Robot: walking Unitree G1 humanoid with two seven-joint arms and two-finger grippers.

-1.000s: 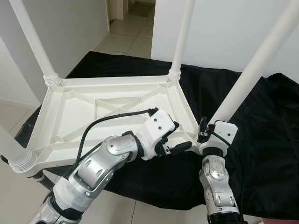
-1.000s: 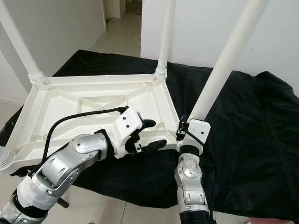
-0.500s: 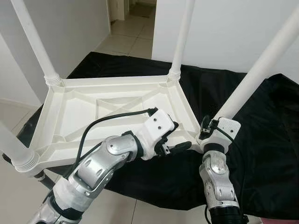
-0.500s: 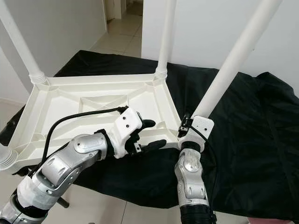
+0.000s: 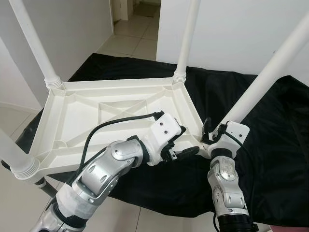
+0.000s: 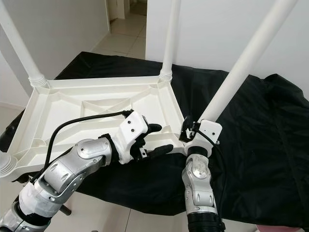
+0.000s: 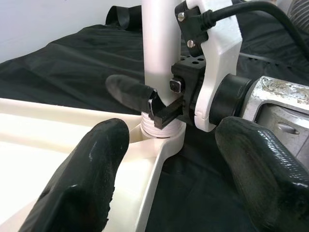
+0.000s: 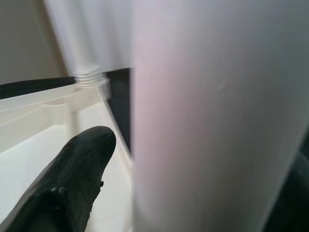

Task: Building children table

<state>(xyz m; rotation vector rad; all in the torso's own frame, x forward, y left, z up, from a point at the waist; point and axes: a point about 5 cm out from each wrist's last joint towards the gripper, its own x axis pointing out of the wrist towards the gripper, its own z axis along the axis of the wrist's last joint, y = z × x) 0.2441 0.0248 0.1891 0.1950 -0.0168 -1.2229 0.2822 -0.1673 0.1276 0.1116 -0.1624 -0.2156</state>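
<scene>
A white plastic children's table (image 5: 96, 116) lies upside down on a black cloth. Its near right leg (image 5: 270, 72) rises at a slant from the corner socket (image 7: 161, 131). My right gripper (image 5: 208, 131) is open around this leg just above the socket. In the right wrist view the leg (image 8: 207, 121) is very close, with one black finger (image 8: 82, 164) beside it. My left gripper (image 5: 186, 141) is open, its fingers straddling the table's near rim, a little left of that corner. The other legs stand at the back left (image 5: 36, 43), back right (image 5: 186, 38) and near left (image 5: 12, 154).
The black cloth (image 5: 270, 145) spreads wide to the right of the table. White walls stand behind, with a doorway onto a tiled floor (image 5: 135, 34) at the back. Tiled floor (image 5: 14, 121) also lies to the left, below the cloth's edge.
My right wrist has turned a little around the base of the near right leg, staying open around it. The left arm has held its place.
</scene>
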